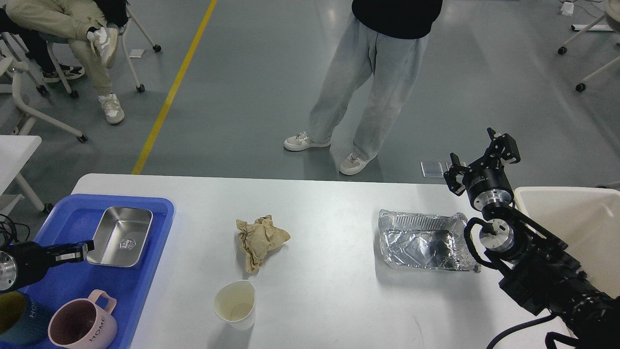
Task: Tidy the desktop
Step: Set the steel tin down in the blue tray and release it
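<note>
The white desktop (329,295) carries a crumpled brown paper (261,239), an off-white paper cup (236,304) and a crumpled foil tray (426,241). My left gripper (83,250) reaches in from the left over the blue tray (140,291). It is shut on the left rim of a steel tray (122,236), which it holds up over the blue tray. My right gripper (483,156) is open and empty. It is held up past the far right corner of the foil tray, above the table's far edge.
A pink mug (80,324) and a dark teal mug (12,317) stand in the blue tray's near end. An off-white bin (576,228) sits at the right edge. A person (373,97) stands just beyond the table. Another sits at the far left.
</note>
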`<state>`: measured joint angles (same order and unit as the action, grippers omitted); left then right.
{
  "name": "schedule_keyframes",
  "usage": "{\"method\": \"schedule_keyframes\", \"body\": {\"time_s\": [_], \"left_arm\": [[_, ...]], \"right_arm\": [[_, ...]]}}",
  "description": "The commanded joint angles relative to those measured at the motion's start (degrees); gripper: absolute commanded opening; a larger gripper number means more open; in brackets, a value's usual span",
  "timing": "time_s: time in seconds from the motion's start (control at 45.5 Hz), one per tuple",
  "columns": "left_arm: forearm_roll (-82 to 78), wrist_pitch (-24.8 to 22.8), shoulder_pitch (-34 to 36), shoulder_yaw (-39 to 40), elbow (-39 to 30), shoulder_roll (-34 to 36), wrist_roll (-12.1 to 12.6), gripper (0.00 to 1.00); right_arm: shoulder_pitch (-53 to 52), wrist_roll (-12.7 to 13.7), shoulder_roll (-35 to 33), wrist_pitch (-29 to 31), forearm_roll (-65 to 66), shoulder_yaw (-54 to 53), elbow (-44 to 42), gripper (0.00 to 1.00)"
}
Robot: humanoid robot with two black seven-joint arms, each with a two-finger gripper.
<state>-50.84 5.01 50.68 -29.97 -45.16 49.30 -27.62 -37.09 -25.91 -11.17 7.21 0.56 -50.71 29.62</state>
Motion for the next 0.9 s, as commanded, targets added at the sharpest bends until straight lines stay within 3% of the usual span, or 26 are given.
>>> {"method": "schedule_keyframes", "body": {"time_s": [0.0,0.132,0.396,0.462,0.571,0.681,0.879], "left_arm": [[0.9,-0.1,-0.2,0.1,0.0,0.0,0.1,0.1],[3.3,-0.2,-0.3,0.1,0.0,0.0,0.3,0.28],[4.1,-0.7,-0.1,0.3,-1.0,0.3,-0.1,0.42],[4.0,-0.8,0.2,1.8,-1.8,1.0,-0.2,0.51],[4.0,-1.3,0.4,8.5,-4.6,2.8,-0.3,0.77],[3.9,-1.6,0.2,18.6,-8.6,4.5,-2.4,0.94],[4.0,-1.7,3.4,29.3,-12.8,3.7,-2.4,0.97]], "right_arm": [[0.0,0.1,-0.3,0.0,0.1,0.0,0.0,1.0],[0.0,0.1,-0.3,0.0,0.0,0.0,0.0,1.0],[-0.1,0.1,-0.2,0.0,0.0,0.0,0.0,1.0],[-0.1,0.1,-0.2,0.0,0.0,0.0,0.0,1.0],[-0.2,0.1,-0.2,0.0,0.0,0.0,0.0,1.0],[-0.3,0.2,-0.3,0.0,0.1,0.0,0.0,1.0],[-0.3,0.2,-0.4,0.0,0.1,0.0,0.0,1.0]]}}
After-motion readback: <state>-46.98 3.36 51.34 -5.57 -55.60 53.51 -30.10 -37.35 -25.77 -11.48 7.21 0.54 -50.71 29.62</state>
